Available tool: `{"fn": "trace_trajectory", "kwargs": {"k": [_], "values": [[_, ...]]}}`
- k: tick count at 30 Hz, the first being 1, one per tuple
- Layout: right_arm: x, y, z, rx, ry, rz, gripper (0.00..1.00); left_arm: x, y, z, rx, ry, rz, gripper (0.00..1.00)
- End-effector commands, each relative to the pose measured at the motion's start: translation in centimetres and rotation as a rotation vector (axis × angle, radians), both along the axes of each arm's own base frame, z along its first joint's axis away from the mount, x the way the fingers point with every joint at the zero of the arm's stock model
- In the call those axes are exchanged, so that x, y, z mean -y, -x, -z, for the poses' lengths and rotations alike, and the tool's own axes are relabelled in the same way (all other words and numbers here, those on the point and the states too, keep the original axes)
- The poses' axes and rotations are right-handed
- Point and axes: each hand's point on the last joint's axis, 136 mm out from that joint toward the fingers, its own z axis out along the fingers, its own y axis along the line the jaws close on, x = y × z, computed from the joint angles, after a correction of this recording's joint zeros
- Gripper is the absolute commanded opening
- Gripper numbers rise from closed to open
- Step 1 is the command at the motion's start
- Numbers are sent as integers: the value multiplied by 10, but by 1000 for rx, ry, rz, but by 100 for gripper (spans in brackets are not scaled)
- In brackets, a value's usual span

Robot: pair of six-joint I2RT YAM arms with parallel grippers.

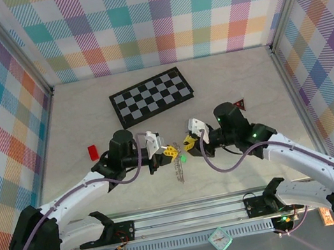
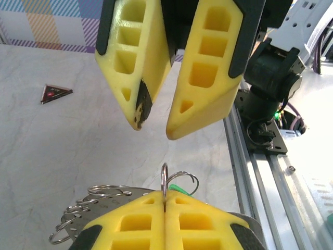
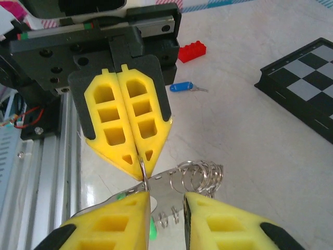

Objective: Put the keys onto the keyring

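In the left wrist view, the left gripper (image 2: 165, 200) sits at the bottom edge of the frame. Its yellow fingers are pressed together, and they pinch the thin wire of the keyring (image 2: 104, 191), which stands up from the seam between them. The loops and holed silver plate spread to the lower left of these fingers, and a bit of the green key (image 2: 177, 188) shows just beside the wire on its right. Above, the right gripper (image 3: 166, 200) points down at the ring with its two fingers spread. Nothing is between them, and their tips are near the wire but apart from it.

The right wrist view shows the same meeting from the other side. The spread fingers are at the bottom, the closed pair is in the middle of the frame, and the wire runs from the closed tips down along the inner edge of the lower left finger. I cannot tell if it touches there. This view also gives the blue key (image 3: 180, 87), lying on the table (image 3: 250, 140) above centre, well apart from both grippers. The red block (image 3: 191, 51) is further up, and the chessboard (image 3: 307, 88) is at the right edge. The left wrist view adds the dark red triangle (image 2: 54, 94) at middle left.

From above, the left arm (image 1: 70, 200) and right arm (image 1: 302, 159) bend inward from the lower corners and meet tip to tip at the centre.
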Motion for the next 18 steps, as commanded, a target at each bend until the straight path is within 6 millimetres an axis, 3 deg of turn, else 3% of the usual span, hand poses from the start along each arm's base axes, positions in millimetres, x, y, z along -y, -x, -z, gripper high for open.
{"fn": "trace_trajectory", "kwargs": {"k": [1,11,18], "values": [[-10,3,-17,-24,-115,-16,23,5,9,-30,61,117,47,0],[-14,7,-5,-64,-109,-50,19,6,8,-32,58,129,48,0],[-21,5,-11,-62,-131,-78,15,8,10,-37,50,162,64,0]]}}
